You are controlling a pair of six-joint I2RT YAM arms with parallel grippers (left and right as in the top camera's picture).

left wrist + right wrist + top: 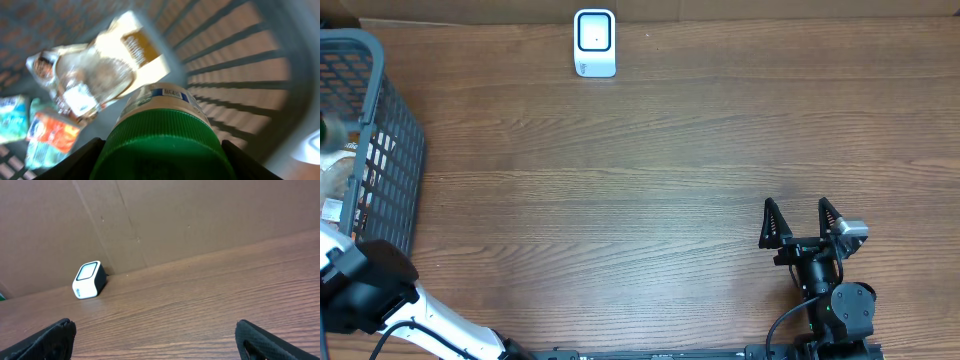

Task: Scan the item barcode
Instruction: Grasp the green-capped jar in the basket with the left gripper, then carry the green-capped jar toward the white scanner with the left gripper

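A jar with a wide green cap and a white label fills the left wrist view, held up over the grey basket. My left gripper is shut on the cap, with one black finger pressed against each side of it. The white barcode scanner stands at the table's far edge and also shows small in the right wrist view as the scanner. My right gripper rests open near the front right of the table, nothing between its fingers.
The grey basket sits at the table's left edge. Below the jar lie a clear bag over a tan box and orange and teal packets. A cardboard wall backs the table.
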